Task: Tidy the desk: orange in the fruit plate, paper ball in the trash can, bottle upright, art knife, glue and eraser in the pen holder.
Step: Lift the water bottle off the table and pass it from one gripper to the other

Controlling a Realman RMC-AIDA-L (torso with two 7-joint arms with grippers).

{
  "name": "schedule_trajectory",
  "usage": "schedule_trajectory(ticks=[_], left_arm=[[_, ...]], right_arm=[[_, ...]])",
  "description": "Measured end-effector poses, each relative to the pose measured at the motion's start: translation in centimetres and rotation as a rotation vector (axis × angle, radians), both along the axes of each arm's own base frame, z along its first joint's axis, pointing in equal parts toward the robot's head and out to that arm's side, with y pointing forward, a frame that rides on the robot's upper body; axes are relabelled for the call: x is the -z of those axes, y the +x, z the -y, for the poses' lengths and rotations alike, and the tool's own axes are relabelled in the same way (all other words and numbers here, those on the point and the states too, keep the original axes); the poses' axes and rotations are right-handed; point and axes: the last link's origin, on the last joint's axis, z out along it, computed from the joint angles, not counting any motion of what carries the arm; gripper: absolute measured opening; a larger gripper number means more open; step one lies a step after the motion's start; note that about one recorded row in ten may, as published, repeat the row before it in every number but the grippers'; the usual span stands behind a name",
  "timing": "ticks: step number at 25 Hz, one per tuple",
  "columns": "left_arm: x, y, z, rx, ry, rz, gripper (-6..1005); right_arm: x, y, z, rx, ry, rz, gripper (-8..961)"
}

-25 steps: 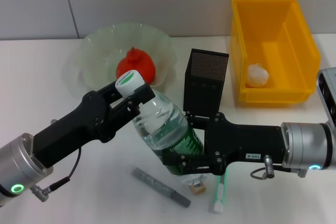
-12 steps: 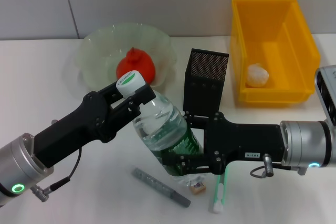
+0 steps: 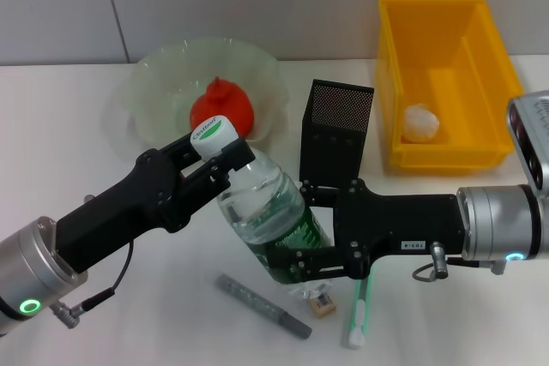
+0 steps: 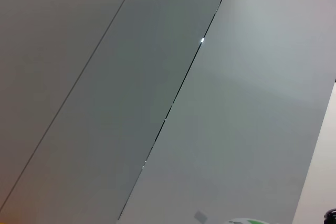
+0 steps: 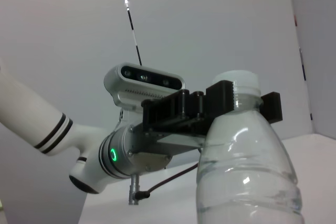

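Currently the bottle (image 3: 262, 212) sits tilted over the table (image 3: 69, 143) in front of the pen holder (image 3: 336, 130), its long axis leaning, its white cap (image 3: 214, 131) pointing up and toward the fruit plate (image 3: 154, 92). The left gripper (image 3: 225, 163) is clamped on its neck; the right gripper (image 3: 300, 265) is clamped around its lower body. Below lie the art knife (image 3: 262, 305), eraser (image 3: 322, 303) and glue (image 3: 358, 315).

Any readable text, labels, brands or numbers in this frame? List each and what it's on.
None reads clearly.
Bottle cap: green print, too small to read.
Bottle green label: lettering blurred, unreadable.
White sticker on the right gripper body: small characters, illegible.
Art knife: faint marks, unreadable.
Left gripper: no text visible.
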Motion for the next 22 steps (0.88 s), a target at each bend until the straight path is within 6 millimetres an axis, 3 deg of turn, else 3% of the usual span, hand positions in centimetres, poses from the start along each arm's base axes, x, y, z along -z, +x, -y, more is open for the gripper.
schedule_trajectory(ticks=[22], left_arm=[[-0.1, 0.1, -0.1, 0.000, 0.003, 0.001, 441]], right_arm=[[-0.9, -1.7, -1.3, -0.060, -0.028, 0.122, 773]])
